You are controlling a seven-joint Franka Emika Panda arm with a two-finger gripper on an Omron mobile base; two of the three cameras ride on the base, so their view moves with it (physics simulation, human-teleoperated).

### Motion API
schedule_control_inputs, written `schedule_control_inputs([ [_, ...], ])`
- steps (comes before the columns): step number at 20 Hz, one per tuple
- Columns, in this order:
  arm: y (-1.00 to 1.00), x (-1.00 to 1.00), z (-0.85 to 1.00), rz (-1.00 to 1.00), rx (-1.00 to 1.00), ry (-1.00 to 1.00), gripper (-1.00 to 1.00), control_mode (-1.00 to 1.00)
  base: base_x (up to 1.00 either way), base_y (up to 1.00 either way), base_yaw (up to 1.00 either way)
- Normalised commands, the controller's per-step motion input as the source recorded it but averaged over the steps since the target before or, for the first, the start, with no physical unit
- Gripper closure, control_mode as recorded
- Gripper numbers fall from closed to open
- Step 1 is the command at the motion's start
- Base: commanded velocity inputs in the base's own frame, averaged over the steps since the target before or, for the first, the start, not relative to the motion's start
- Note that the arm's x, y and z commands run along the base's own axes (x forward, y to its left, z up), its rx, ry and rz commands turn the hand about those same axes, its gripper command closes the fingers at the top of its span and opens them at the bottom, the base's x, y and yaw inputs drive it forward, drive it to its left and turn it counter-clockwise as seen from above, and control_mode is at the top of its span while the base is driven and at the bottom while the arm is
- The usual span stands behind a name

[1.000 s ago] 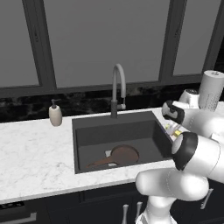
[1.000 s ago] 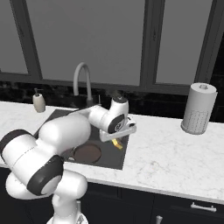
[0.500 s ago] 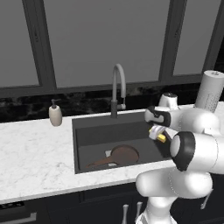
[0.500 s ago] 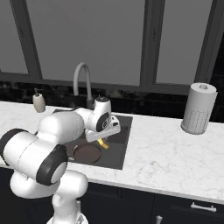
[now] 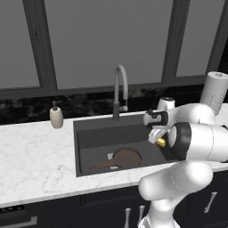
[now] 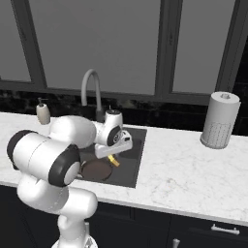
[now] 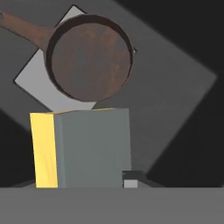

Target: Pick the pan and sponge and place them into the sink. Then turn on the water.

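The dark reddish-brown pan [image 5: 127,156] lies on the bottom of the sink [image 5: 102,136], its handle pointing to the left. My gripper [image 5: 159,141] hangs above the basin's right half, shut on the yellow and grey-green sponge [image 5: 161,142]. From the right base, the sponge [image 6: 114,160] hangs under the gripper [image 6: 113,157], just right of the pan [image 6: 95,169]. In the hand view the sponge [image 7: 83,146] fills the lower middle with a fingertip [image 7: 130,179] against it. Below it lie the pan [image 7: 89,57] and the light drain plate [image 7: 35,81]. No water falls from the faucet [image 5: 120,84].
A soap dispenser [image 5: 56,116] stands on the marble counter left of the sink. A paper towel roll [image 6: 220,120] stands at the back right. Dark windows and a black backsplash run behind the faucet [image 6: 92,87].
The arm has swung left from the counter at the sink's right edge to above the basin, carrying the sponge with it. The pan has stayed put.
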Motion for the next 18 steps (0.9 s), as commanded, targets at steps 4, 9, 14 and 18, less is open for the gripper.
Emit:
schedule_control_inputs([
  [4, 0.27, 0.17, -0.47, 0.0, 0.0, -0.01, 1.0, -1.0, 0.0, 0.0, 0.0],
  [9, 0.09, 0.25, -0.39, 0.0, 0.0, 0.0, 1.0, -1.0, 0.0, 0.0, 0.0],
  [14, 0.01, 0.2, -0.34, 0.0, 0.0, -0.04, 1.0, -1.0, 0.0, 0.0, 0.0],
  [18, 0.08, 0.1, -0.35, 0.0, 0.0, -0.02, 1.0, -1.0, 0.0, 0.0, 0.0],
])
